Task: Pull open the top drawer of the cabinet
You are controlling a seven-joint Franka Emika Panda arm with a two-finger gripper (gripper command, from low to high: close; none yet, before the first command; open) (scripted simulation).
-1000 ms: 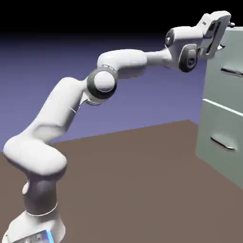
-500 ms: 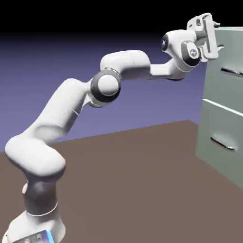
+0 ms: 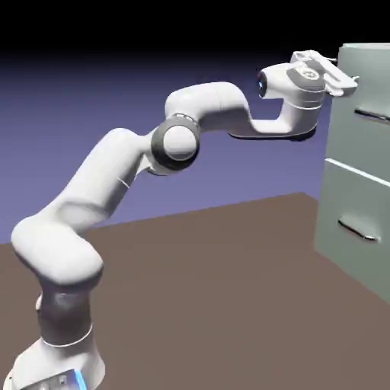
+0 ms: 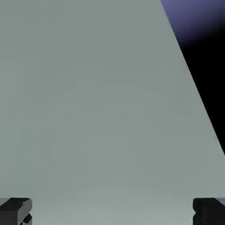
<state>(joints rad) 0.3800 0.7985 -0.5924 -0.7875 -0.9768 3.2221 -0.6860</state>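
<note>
- Rolling over during the last second, the wrist has turned from a steep upward tilt to lying almost level, and the gripper (image 3: pixel 352 77) now points to the exterior view's right at the upper corner of the cabinet (image 3: pixel 364 164); the elbow has also sunk a little and swung toward the cabinet.
- Exterior view: the white arm (image 3: pixel 114 171) rises from its base at the table's (image 3: pixel 228 297) near left corner and stretches across to the cabinet, which stands at the table's right edge, partly cut off by the frame.
- The top drawer (image 3: pixel 362 114) sits flush with the cabinet front, and its thin dark handle (image 3: pixel 373 115) lies below and to the right of the gripper, apart from it. The lower drawer (image 3: pixel 358 221) with its own handle (image 3: pixel 358 230) is well below, near the table's surface.
- The gripper's tips are just beside the cabinet's top front edge; whether they touch it cannot be told from here.
- Hand view: pale grey-green cabinet surface (image 4: pixel 88 110) fills nearly the whole picture, with a slanting edge at the upper right where the blue-violet backdrop (image 4: pixel 193 17) fades to black.
- The two dark fingertips (image 4: pixel 15 211) sit at the bottom corners, spread wide apart with nothing between them. No handle shows in this view.
</note>
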